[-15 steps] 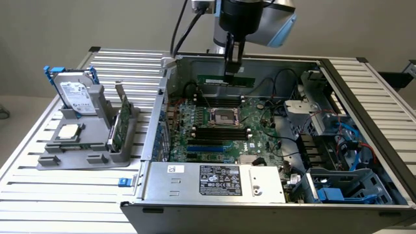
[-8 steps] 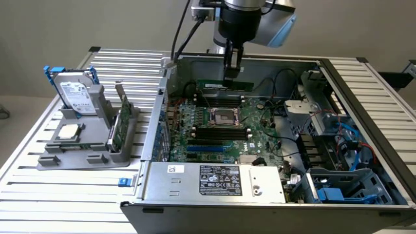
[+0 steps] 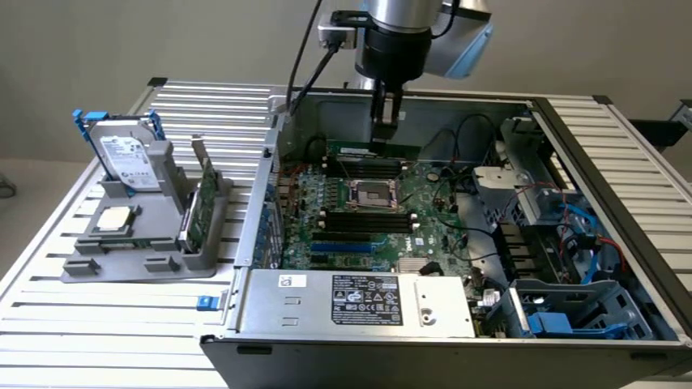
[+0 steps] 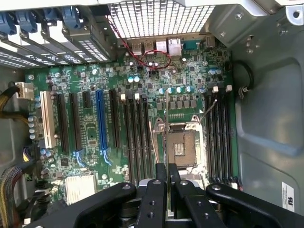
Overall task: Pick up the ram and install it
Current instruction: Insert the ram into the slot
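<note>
My gripper [image 3: 386,139] reaches down into the open computer case from above, shut on the ram [image 3: 373,150]. The ram is a thin green stick held level by its middle, over the far bank of black memory slots [image 3: 365,167]; whether it touches them I cannot tell. In the wrist view the black fingers [image 4: 154,190] of my gripper [image 4: 167,168] pinch the ram [image 4: 166,137], seen edge-on as a thin line. It runs alongside the CPU socket [image 4: 183,147], between the two banks of memory slots [image 4: 137,137].
A grey holder [image 3: 135,263] on the exterior view's left carries a hard drive [image 3: 125,158] with blue rails, a green card [image 3: 198,207] and a processor chip [image 3: 113,219]. Inside the case are the power supply [image 3: 357,300] and a drive cage with blue cables [image 3: 573,235].
</note>
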You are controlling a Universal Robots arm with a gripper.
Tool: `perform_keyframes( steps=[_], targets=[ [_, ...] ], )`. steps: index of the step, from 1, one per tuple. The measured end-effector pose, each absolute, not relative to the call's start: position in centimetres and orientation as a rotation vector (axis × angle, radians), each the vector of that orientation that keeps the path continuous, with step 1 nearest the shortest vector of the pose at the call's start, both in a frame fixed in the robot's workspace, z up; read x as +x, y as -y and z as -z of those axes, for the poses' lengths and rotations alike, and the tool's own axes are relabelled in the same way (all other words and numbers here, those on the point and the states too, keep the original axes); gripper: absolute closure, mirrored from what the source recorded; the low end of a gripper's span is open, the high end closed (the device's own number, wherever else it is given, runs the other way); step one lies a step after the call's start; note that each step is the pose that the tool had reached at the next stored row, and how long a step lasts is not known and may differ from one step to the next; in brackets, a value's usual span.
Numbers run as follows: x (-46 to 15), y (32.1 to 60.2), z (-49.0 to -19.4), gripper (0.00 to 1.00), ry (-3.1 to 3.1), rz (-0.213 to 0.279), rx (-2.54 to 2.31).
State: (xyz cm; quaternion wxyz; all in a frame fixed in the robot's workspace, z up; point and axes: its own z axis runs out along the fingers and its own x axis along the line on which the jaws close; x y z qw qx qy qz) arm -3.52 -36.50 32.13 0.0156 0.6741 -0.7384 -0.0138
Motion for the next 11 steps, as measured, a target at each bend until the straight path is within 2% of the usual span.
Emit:
perform_keyframes(
  steps=[5,11],
  targets=[
    [-3.51,36.56,-31.33,0.86,2.288,0.039,2.103],
    [-3.49,36.88,-31.05,0.86,2.261,0.011,2.109]
  ],
)
